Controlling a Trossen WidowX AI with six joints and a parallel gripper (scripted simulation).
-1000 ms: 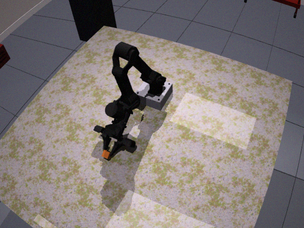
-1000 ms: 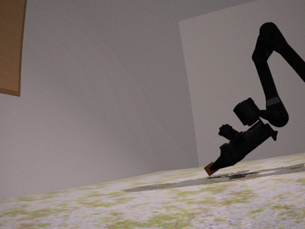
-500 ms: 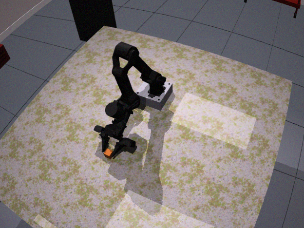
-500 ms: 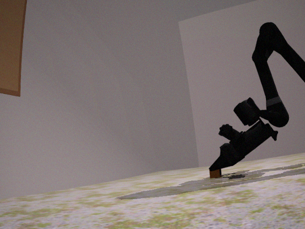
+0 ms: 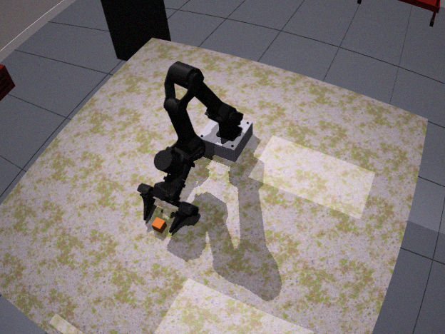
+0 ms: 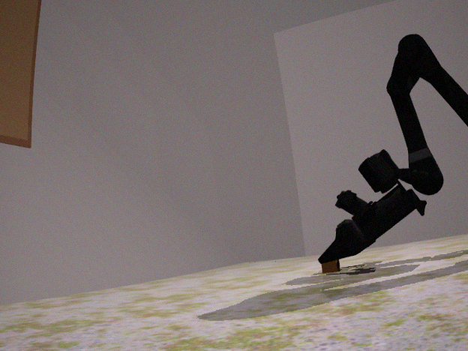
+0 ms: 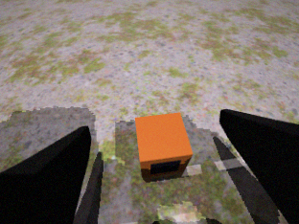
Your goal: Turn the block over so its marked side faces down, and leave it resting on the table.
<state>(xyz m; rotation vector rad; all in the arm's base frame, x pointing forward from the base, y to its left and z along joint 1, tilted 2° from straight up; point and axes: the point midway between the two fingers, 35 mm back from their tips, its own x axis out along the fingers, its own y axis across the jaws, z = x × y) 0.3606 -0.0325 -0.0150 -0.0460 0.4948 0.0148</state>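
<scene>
With the gripper (image 7: 160, 191) spread wide around the released block (image 7: 163, 145), whose dark marked side faces sideways, another quarter-turn regrasp appears necessary.

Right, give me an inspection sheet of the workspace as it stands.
Surface: mottled beige-green table top, crossed by the arm's shadow and pale light patches.
Job's things: orange block resting flat on the table; its dark marked panel faces the wrist camera sideways, not down.
Clutter: nothing seen.
Grippers: pincer open wide, fingers on either side of the block and apart from it, holding nothing.
Cables: nothing seen.
Surroundings: grey base plinth under the arm, dark pillar beyond the table, grey tiled floor, plain walls with a brown panel.
</scene>
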